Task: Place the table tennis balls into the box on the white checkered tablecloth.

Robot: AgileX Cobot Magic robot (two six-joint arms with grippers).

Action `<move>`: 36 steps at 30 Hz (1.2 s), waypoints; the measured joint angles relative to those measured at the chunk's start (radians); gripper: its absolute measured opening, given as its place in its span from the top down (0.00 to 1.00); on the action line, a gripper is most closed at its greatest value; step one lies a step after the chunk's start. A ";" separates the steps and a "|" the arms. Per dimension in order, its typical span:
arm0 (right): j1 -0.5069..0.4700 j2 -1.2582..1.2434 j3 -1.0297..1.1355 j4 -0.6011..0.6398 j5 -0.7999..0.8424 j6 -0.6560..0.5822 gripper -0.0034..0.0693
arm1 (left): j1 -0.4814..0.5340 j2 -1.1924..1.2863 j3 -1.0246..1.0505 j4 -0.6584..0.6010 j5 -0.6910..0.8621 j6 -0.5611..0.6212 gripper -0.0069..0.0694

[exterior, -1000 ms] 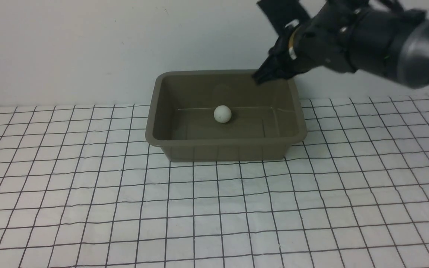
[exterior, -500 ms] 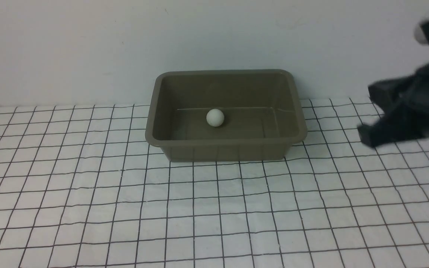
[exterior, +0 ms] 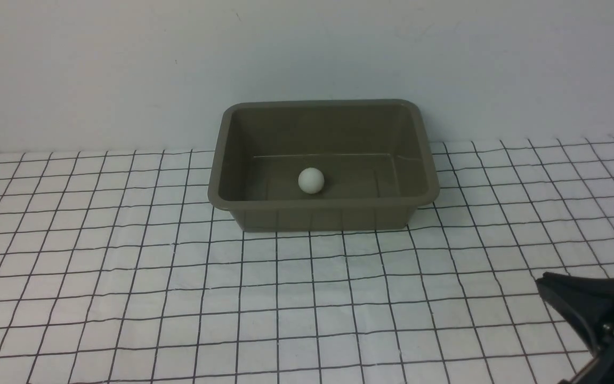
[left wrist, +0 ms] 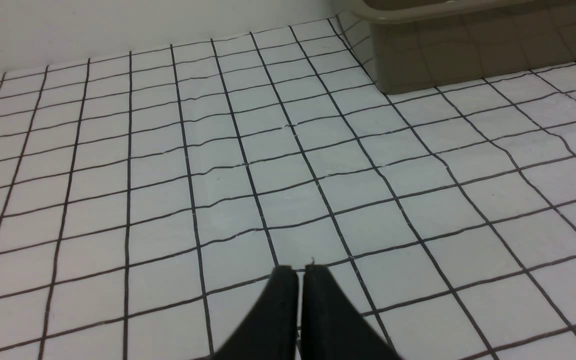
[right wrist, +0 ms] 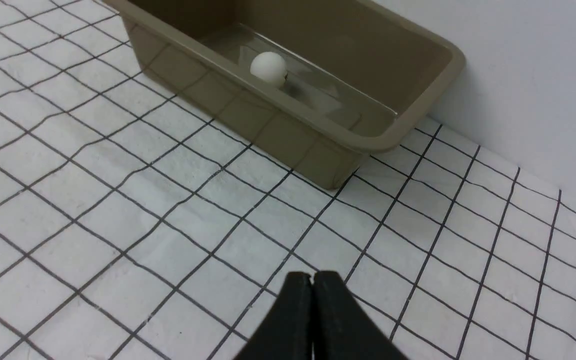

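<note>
While one ball (exterior: 311, 180) sits in the box (exterior: 328, 216), my right gripper (right wrist: 312, 276) is clenched on nothing at four o'clock from it; no other ball shows.

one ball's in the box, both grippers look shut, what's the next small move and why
Probably draw the right gripper back to rest. One ball lies on the floor of the box, the right gripper and the left gripper are both shut on nothing, and no other ball shows on the tablecloth in any view, so there seems nothing left to pick.
</note>
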 joint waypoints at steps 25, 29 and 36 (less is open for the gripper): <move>-0.341 -0.519 0.117 -0.017 -0.012 0.163 0.97 | 0.000 0.000 0.000 0.000 0.000 0.000 0.91; -0.357 -0.652 0.223 -0.017 -0.013 0.254 0.98 | 0.000 0.000 0.000 0.000 0.000 0.000 0.91; -0.358 -0.766 0.349 -0.017 -0.057 0.333 0.98 | 0.000 0.000 0.000 0.000 0.000 0.000 0.91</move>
